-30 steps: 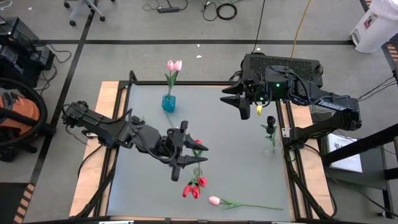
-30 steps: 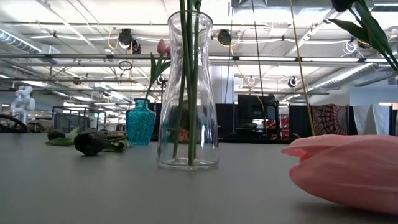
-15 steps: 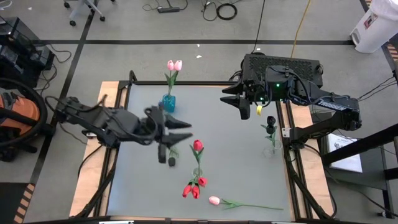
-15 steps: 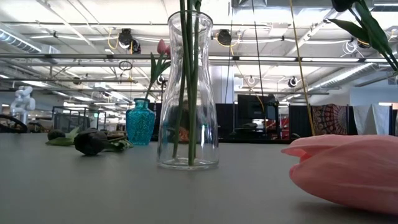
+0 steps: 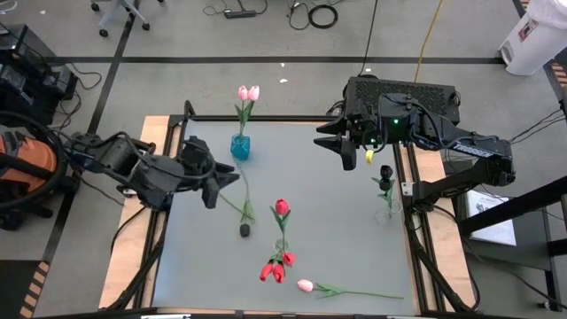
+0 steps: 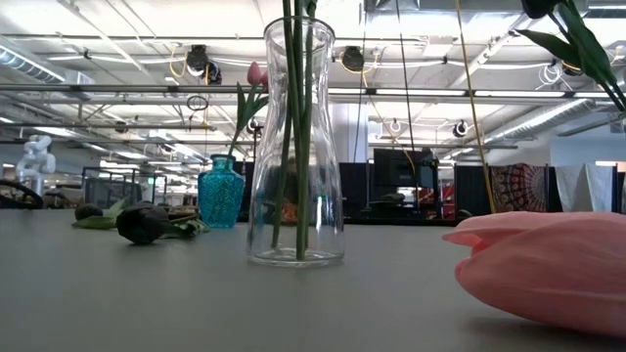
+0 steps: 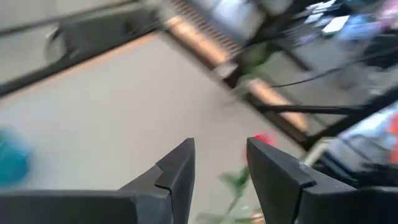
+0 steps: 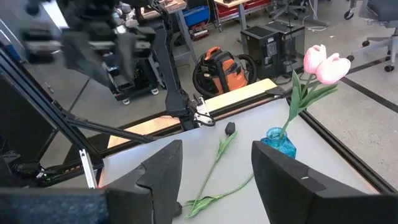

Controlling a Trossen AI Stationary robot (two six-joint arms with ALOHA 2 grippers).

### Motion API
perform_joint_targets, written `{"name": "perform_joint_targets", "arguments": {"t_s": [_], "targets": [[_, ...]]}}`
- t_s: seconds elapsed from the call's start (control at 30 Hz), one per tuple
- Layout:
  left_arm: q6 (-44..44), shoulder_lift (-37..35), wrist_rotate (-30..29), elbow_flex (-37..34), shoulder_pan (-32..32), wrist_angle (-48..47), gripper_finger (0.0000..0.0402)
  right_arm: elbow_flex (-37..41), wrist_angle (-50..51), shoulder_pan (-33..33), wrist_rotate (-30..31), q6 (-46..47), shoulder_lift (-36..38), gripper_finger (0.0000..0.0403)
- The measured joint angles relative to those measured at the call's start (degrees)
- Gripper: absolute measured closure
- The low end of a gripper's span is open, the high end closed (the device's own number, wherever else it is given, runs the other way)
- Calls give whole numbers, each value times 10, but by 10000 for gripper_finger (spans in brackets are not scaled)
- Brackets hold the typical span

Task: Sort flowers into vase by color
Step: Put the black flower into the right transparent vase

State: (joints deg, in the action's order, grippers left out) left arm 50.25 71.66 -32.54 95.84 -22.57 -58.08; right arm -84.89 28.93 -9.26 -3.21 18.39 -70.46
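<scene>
Left hand [image 5: 223, 180] near table's [image 5: 345, 230] left edge

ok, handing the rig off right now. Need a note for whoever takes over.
Left tool: open, empty, over the table's left side.
Right tool: open, empty, waiting at the far right edge.
Done: two pink tulips in the blue vase; red tulips in the clear centre vase; two black tulips in the right-edge vase.
Left: two loose black tulips lying on the table's left side, probably for the right-edge vase; loose pink tulip lying at the near edge, for the blue vase.
</scene>
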Motion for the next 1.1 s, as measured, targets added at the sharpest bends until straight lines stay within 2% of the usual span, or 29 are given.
{"name": "perform_joint_targets", "arguments": {"t_s": [0.23, 0.37, 0.43, 0.67, 0.77, 0.87, 1.0, 1.1], "targets": [[261, 8, -20, 0, 0, -219, 252, 0, 0, 0, 0, 0, 0, 218], [412, 17, -18, -1, 0, -307, 252, 0, 0, 0, 0, 0, 0, 218], [463, 22, -18, -5, 0, -313, 252, 0, 0, 0, 0, 0, 0, 218], [492, 46, -5, -27, -1, -242, 252, 0, 0, 0, 0, 0, 0, 218], [505, 66, 37, -27, -1, -268, 252, 0, 0, 0, 0, 0, 0, 218], [558, 96, 76, -30, -1, -317, 252, 0, 0, 0, 0, 0, 0, 218], [590, 105, 117, -86, 7, -315, 252, 0, 0, 0, 0, 0, 0, 218], [604, 110, 185, -142, 21, -320, 252, 0, 0, 0, 0, 0, 0, 218]]}}
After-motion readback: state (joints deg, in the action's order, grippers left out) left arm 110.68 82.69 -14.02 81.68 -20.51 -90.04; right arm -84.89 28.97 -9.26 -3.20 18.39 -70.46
